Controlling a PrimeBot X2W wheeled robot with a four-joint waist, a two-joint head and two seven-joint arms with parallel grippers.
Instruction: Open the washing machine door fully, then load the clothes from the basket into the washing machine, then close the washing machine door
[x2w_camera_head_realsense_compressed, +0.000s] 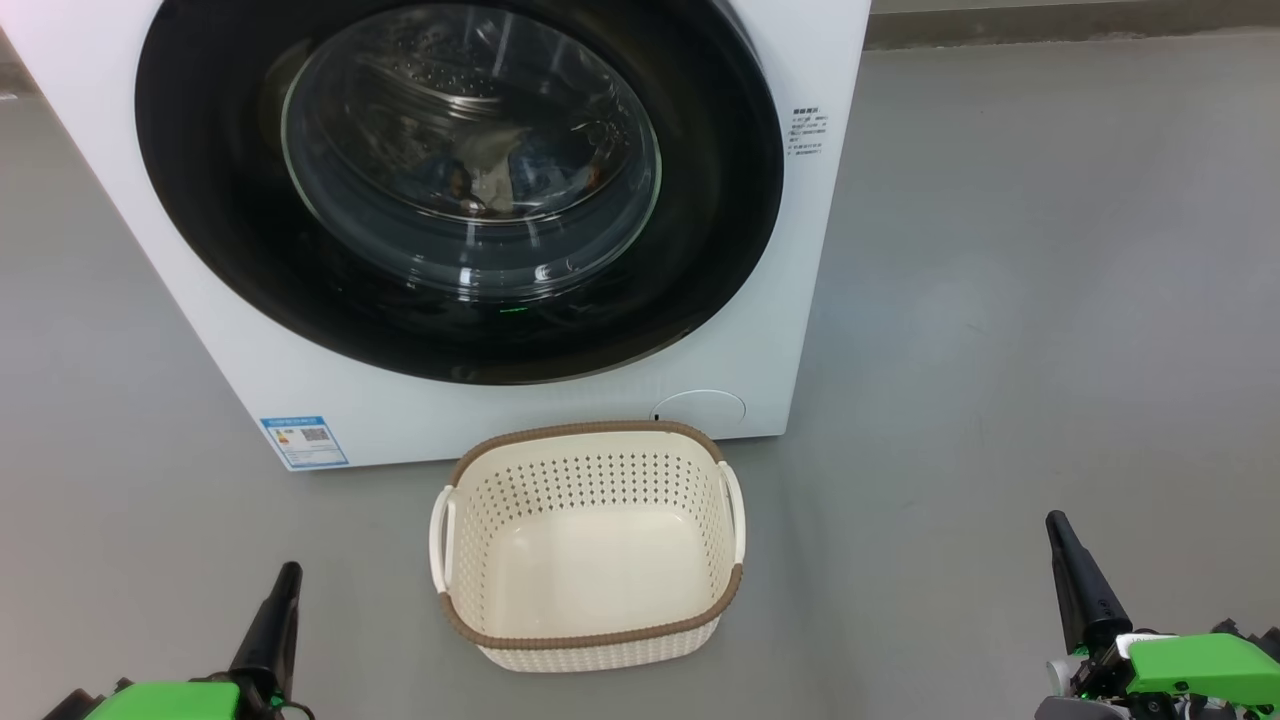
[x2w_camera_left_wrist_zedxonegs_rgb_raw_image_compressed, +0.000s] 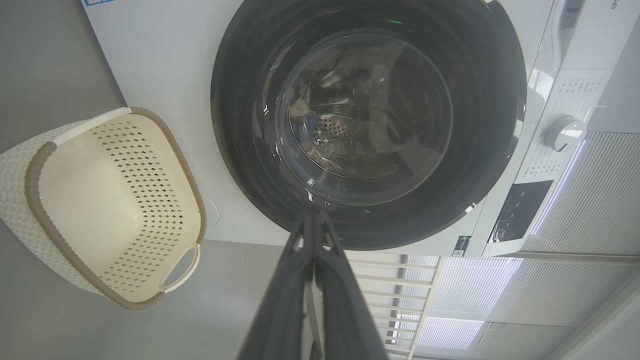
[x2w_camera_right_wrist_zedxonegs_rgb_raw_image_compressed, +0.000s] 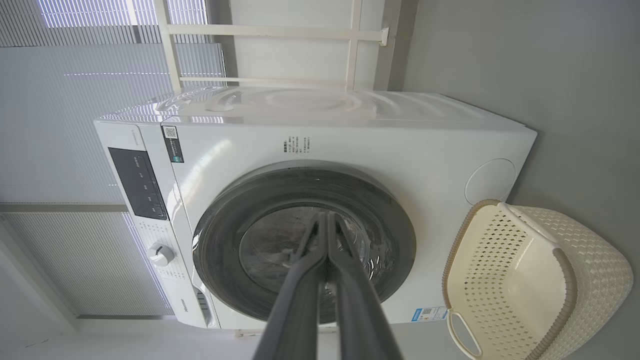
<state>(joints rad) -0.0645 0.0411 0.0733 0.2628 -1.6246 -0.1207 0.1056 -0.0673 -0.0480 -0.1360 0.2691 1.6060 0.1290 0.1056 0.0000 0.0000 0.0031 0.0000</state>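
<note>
The white washing machine (x2w_camera_head_realsense_compressed: 810, 300) stands ahead with its round black washing machine door (x2w_camera_head_realsense_compressed: 220, 250) flat against the front, shut. Through the glass, cloth that looks like the clothes (x2w_camera_head_realsense_compressed: 490, 175) lies dimly inside the drum. The cream basket (x2w_camera_head_realsense_compressed: 590, 432) sits on the floor right before the washer, with nothing in it. My left gripper (x2w_camera_head_realsense_compressed: 288, 572) is low at the left, shut and holding nothing. My right gripper (x2w_camera_head_realsense_compressed: 1057, 522) is low at the right, also shut and bare. In the left wrist view the left gripper (x2w_camera_left_wrist_zedxonegs_rgb_raw_image_compressed: 313, 216) points at the door's edge. In the right wrist view the right gripper (x2w_camera_right_wrist_zedxonegs_rgb_raw_image_compressed: 325, 216) points at the door's glass.
Grey floor (x2w_camera_head_realsense_compressed: 1000, 400) lies open to the right of the washer and around the basket. A blue energy label (x2w_camera_head_realsense_compressed: 305, 441) and round service flap (x2w_camera_head_realsense_compressed: 703, 407) sit low on the front. The control panel with a knob (x2w_camera_right_wrist_zedxonegs_rgb_raw_image_compressed: 161, 254) is at the washer's top.
</note>
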